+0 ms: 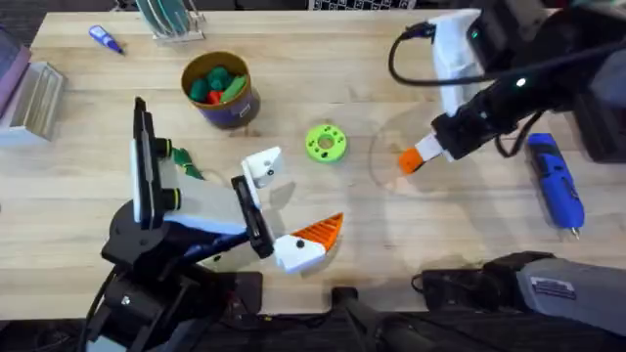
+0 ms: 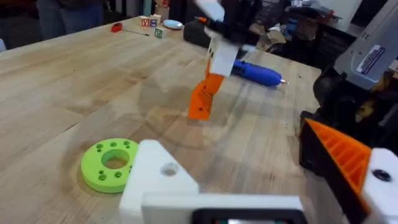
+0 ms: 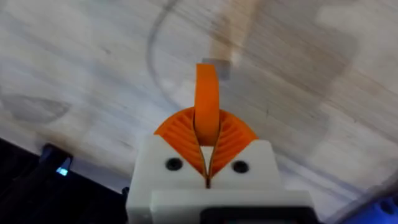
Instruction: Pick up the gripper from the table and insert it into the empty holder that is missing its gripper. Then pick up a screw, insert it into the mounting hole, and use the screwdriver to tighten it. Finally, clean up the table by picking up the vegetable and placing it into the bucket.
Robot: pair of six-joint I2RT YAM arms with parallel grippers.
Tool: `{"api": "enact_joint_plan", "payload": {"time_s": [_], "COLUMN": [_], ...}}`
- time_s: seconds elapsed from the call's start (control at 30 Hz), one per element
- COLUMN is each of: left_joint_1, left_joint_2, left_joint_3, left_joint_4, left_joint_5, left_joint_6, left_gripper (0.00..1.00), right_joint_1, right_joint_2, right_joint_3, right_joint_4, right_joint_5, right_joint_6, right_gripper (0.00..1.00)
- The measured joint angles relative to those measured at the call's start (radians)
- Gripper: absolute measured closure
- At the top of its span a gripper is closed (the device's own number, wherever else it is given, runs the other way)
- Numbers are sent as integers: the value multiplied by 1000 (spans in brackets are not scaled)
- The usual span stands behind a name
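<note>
My right gripper (image 1: 423,154) hangs over the middle right of the table, shut on the orange wedge gripper (image 1: 409,161). Between its ribbed pads the wedge (image 3: 207,99) stands edge-on above the wood. The wedge (image 2: 202,99) is lifted off the table. My left gripper (image 1: 289,203) is open: its far finger is the bare white holder (image 1: 263,166) (image 2: 160,180), its near finger (image 1: 318,233) carries an orange pad. The blue screwdriver (image 1: 556,181) (image 2: 258,73) lies at the right. A dark-green vegetable (image 1: 189,164) lies beside my left arm. The bucket (image 1: 217,90) holds green and red toys.
A bright green ring disc (image 1: 326,143) (image 2: 111,163) lies between the two grippers. A small blue-handled tool (image 1: 106,39) and a rack (image 1: 171,20) sit at the back left, and a clear box (image 1: 29,98) at the left edge.
</note>
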Motion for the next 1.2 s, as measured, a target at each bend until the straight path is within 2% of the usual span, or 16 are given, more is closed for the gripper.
{"api": "enact_joint_plan", "payload": {"time_s": [0.13,0.23,0.3,0.4,0.47,0.57,0.7,0.83,1.03,1.2], "left_joint_1": [0,0,0,0,0,0,0,0,0,0], "left_joint_2": [0,0,0,0,0,0,0,0,0,0], "left_joint_3": [0,0,0,0,0,0,0,0,0,0], "left_joint_4": [0,0,0,0,0,0,0,0,0,0], "left_joint_5": [0,0,0,0,0,0,0,0,0,0], "left_joint_6": [0,0,0,0,0,0,0,0,0,0], "left_gripper": [15,15,16,15,16,15,15,15,15,15], "right_joint_1": [-7,-58,-129,-257,-324,-358,-335,-261,-131,-42], "right_joint_2": [-72,-178,-250,-334,-365,-363,-271,-159,-20,57], "right_joint_3": [84,103,102,58,-7,-140,-300,-341,-341,-341], "right_joint_4": [-71,-65,-47,49,109,231,362,403,500,598], "right_joint_5": [-8,-88,-195,-422,-578,-795,-1007,-1136,-1256,-1288], "right_joint_6": [1,11,16,23,29,75,163,233,328,412], "right_gripper": [988,989,989,989,990,990,990,990,990,990]}}
